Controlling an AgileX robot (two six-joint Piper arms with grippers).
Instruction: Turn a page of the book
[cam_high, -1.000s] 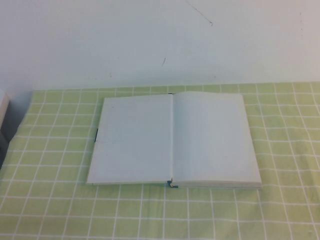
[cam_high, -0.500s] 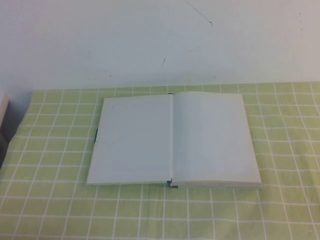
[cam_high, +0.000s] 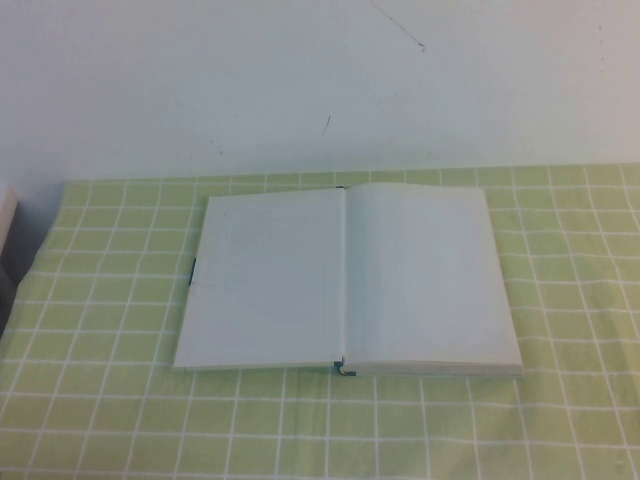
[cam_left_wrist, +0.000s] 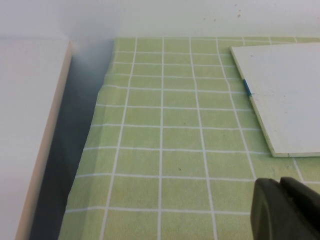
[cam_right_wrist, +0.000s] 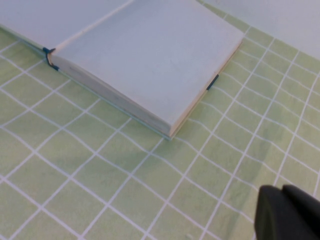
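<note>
The book has not moved in the last second: it lies open, the page (cam_high: 265, 280) flat on the left, while the left gripper (cam_left_wrist: 287, 210) and right gripper (cam_right_wrist: 287, 212) hang clear of it over the worktop (cam_high: 100, 420), their spread impossible to tell, so the turn looks finished

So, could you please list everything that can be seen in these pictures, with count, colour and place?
book: one, blank whitish pages, teal at the spine, lying open and flat in the middle of the tablecloth.
page: one, plain off-white, lying flat as the left half of the open book.
tablecloth: one, light green with white grid lines, covering the table.
wall: one, white, behind the table.
board: one, whitish, beside the cloth's left edge.
left tool: one, black, over the cloth to the left of the book, apart from it.
right tool: one, black, over the cloth to the right of the book, apart from it.
</note>
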